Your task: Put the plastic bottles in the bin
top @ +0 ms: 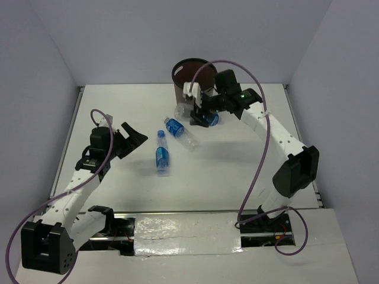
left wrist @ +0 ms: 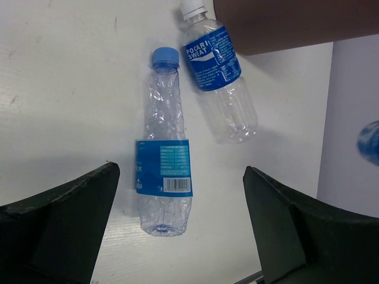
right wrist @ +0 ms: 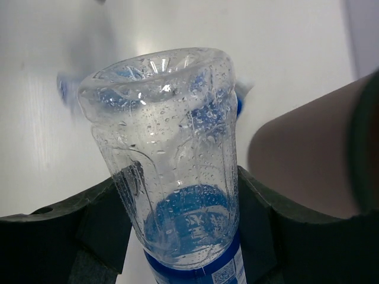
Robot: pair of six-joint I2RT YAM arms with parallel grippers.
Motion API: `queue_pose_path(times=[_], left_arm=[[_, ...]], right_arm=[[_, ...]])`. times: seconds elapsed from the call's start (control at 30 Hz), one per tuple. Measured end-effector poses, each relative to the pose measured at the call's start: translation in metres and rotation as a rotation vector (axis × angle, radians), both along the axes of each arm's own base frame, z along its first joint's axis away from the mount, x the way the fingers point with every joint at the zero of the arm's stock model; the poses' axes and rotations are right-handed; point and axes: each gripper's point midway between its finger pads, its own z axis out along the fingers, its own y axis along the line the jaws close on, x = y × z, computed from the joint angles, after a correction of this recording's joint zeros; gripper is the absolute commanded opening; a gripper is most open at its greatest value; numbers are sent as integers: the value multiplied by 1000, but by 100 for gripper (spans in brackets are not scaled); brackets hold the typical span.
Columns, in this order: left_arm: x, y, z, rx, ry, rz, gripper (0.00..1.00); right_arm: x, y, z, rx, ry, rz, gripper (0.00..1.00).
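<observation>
While the left gripper (top: 131,137) hangs wide open over the white table (top: 237,171) and holds nothing, two bottles lie flat to its right. The first bottle (top: 161,154) has a blue cap. The second bottle (top: 180,134) lies just beside it, with its white cap nearer the brown bin (top: 185,66). Further right, the right gripper (top: 200,111) is squeezed onto the third bottle (right wrist: 172,177), one finger on each side. This bottle is next to the bin, not inside it.
</observation>
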Motion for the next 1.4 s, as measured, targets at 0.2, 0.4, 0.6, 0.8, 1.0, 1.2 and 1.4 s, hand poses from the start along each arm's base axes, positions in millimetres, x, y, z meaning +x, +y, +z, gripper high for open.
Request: queue_pose_path(times=[0.2,0.4,0.6,0.8,1.0,1.2,1.4], left_arm=[[1,-4,-1,-25,-6,-9,100],[-8,-6,-20,-34,37,-22,99],[-11,-9,-29,-54,56,-30,99],[-14,-22,-40,-47,93,-70,99],[-20,-36,-61,-10,180,-111,99],[-12,-47,-67,40,215,-142,99],[6,-68,-76,87,252,-198,95]], right_arm=[[38,26,105,244,-63,-155,43],[82,37,157,423,-76,-332,46],[130,31,164,531,-131,-529,51],[173,12,196,671,-287,-665,61],[220,3,182,718,-312,-759,100],[244,-8,132,645,-252,-819,100],[229,-17,127,639,-200,-738,100]])
